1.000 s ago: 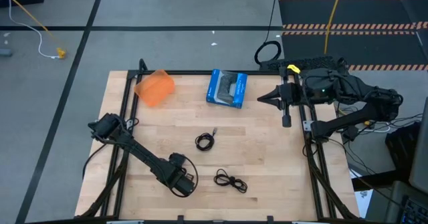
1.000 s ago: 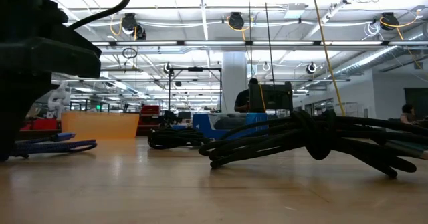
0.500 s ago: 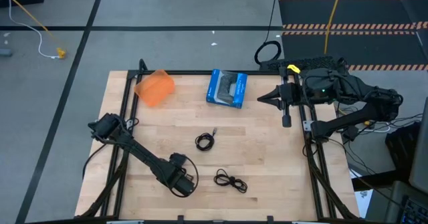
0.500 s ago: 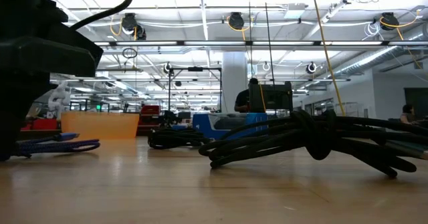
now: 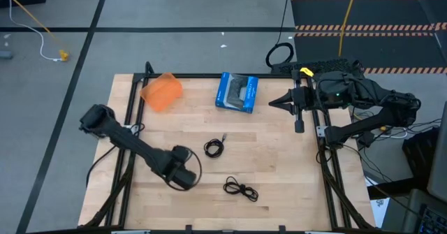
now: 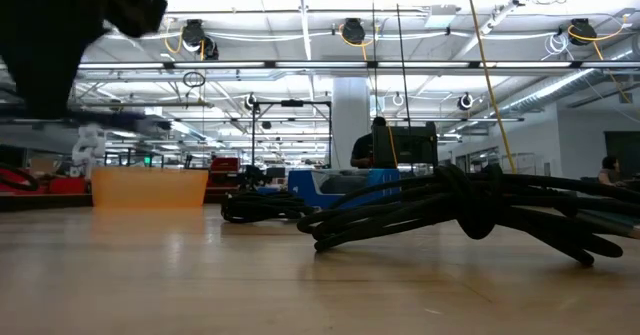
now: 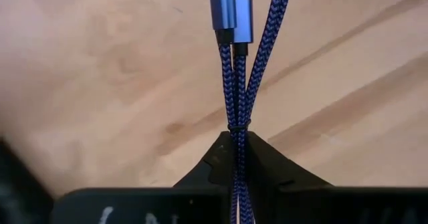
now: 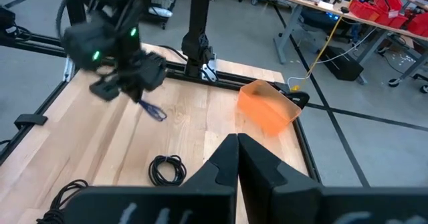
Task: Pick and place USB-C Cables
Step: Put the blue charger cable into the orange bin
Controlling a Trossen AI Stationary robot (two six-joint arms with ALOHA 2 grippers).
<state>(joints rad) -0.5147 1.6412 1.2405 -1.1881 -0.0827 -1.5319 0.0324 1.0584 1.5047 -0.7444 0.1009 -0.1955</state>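
The left gripper (image 5: pixel 183 179) sits in the lower left of the high view, above the worktop (image 5: pixel 272 164), its fingers (image 7: pixel 217 160) clamped nearly shut on the blue cable (image 7: pixel 234 57). In the left wrist view the braided blue strands run up out of the pinch between the two dark fingers, tied together just above the tips, with the metal plugs at the frame's top and bare wood behind them. The right wrist view shows the same cable (image 8: pixel 154 111) dangling below the left gripper (image 8: pixel 130 83), clear of the wood

Two black cables lie on the worktop. One small coil (image 5: pixel 214 147) is at mid-frame in the high view; the other, a looser tangle (image 5: pixel 241 189), is lower, just right of the left gripper. In the low view the tangle (image 6: pixel 450 215) fills the right half, the coil (image 6: pixel 262 206) behind it

Along the worktop's upper edge an orange bin (image 5: pixel 161 91) sits at the left and a blue box (image 5: pixel 237 92) at the centre

The right gripper (image 5: pixel 276 103) rests at the upper right of the high view, fingers (image 8: pixel 221 167) pressed together and holding nothing
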